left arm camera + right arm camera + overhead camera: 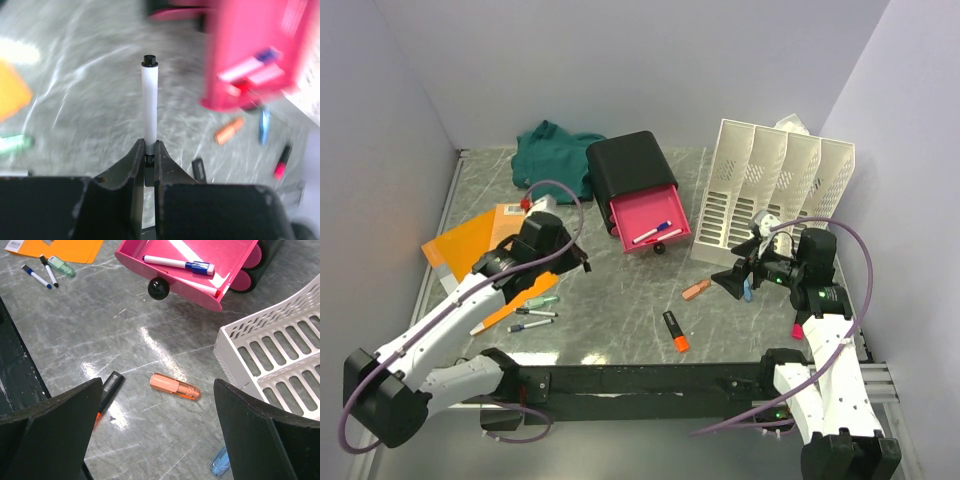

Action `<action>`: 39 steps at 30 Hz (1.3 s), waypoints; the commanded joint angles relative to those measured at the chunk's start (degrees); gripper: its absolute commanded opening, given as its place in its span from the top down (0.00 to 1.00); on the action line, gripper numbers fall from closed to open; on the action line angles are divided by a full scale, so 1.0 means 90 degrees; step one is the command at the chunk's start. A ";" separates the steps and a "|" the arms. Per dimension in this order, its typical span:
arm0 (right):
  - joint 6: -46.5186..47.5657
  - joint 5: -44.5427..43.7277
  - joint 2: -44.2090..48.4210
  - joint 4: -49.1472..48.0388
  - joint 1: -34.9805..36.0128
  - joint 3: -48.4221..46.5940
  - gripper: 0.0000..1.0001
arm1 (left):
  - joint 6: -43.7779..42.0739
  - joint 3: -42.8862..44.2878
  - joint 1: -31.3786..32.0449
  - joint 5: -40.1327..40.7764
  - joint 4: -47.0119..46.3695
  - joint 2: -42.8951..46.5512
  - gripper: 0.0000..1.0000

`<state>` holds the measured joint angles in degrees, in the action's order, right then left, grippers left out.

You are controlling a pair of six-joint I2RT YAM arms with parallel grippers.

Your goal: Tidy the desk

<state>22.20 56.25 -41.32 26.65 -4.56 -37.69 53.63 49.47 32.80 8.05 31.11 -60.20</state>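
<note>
The grey-green marble desk is strewn with pens. My left gripper hovers left of the open pink drawer and is shut on a white marker, which sticks straight out past the fingertips, black end forward. My right gripper stands wide open above the desk in front of the white file rack. Below and between its fingers lies a peach highlighter, untouched.
The black drawer box has markers in its pink drawer. A black-and-orange marker, a blue highlighter and a pink marker lie nearby. At the left are an orange folder, several pens and a green cloth.
</note>
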 commanded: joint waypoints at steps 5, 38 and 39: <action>0.0122 0.0166 0.0079 0.0017 -0.0128 -0.0148 0.00 | -0.4237 0.1552 -0.0001 -0.2163 -0.1153 -0.0769 0.99; 0.0210 0.0205 0.0011 0.0085 -0.0285 -0.0177 0.00 | -0.4280 0.3659 0.0145 -0.1561 -0.0887 -0.2786 0.50; 0.0210 0.0205 0.0021 0.0085 -0.0285 -0.0168 0.00 | -0.4182 0.3344 0.0135 -0.1491 -0.1034 -0.2474 0.44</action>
<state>23.46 56.66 -41.45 27.97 -6.57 -37.67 11.55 87.44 34.00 -10.15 26.52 -96.09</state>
